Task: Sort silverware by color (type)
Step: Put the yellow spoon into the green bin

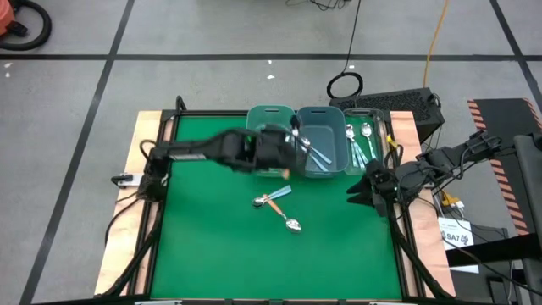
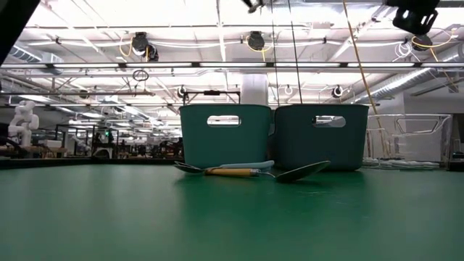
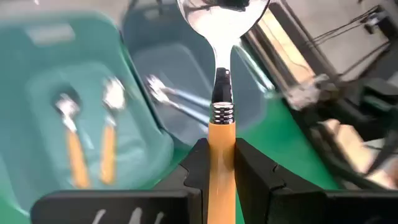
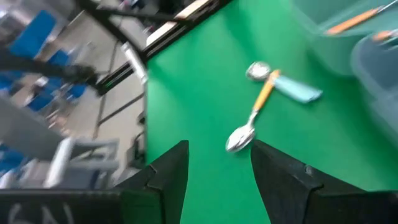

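the left hand [image 3: 216, 168] is clamped on the orange handle of one spoon [image 3: 219, 93], held up over the far bins, above where the left bin [image 1: 269, 119] meets the middle bin [image 1: 324, 144]. a teal bin, a blue-grey bin and a clear bin stand in a row at the far edge of the green table [image 1: 220, 246]. the left bin holds two orange spoons [image 3: 90, 134]. the middle bin holds light blue spoons [image 3: 177, 99], at least two; the exact count is blurred. the right bin [image 1: 366, 140] holds at least three spoons [image 1: 357, 140] that can be made out. on the table, near the middle, lie two more: an orange spoon [image 4: 254, 118] and a light blue spoon [image 4: 287, 84], crossing and touching each other. the right hand [image 4: 219, 171] hangs over the right side of the table with its fingers apart, holding nothing.
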Robot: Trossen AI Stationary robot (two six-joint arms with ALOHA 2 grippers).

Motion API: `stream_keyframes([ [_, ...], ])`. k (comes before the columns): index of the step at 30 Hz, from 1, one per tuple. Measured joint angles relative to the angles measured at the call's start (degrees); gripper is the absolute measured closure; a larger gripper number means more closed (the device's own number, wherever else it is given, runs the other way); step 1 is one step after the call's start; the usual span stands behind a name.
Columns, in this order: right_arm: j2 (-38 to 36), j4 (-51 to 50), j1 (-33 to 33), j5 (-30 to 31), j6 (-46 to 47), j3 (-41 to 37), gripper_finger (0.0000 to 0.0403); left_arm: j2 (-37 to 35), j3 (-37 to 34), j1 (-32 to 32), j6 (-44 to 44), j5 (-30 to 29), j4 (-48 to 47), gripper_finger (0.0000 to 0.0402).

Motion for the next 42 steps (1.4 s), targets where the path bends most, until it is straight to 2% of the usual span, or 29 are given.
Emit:
stream_keyframes([
  [3,0.0,-0.2,0.0,4.9,0.2,0.0,0.0236,-1.3,0.0,4.0,8.7,0.2,-1.7,0.0348],
  [10,0.0,0.5,0.0,10.6,7.1,0.0,0.0236,-1.4,0.0,12.5,24.8,7.6,-3.3,0.0348],
  [21,0.0,2.0,0.0,20.8,16.4,0.0,0.0236,1.3,-0.6,23.1,36.3,9.3,-5.1,0.0348],
  [26,0.1,2.1,0.0,21.2,21.0,0.0,0.0236,3.3,-0.6,26.5,38.0,11.9,-4.4,0.0348],
  [31,0.3,3.6,0.0,21.2,21.9,0.0,0.0236,6.0,-0.7,28.7,35.5,14.7,-4.7,0.0348],
  [42,1.4,3.2,0.0,22.8,21.8,0.0,0.0236,10.4,-0.6,22.7,32.3,15.2,-5.4,0.0348],
])
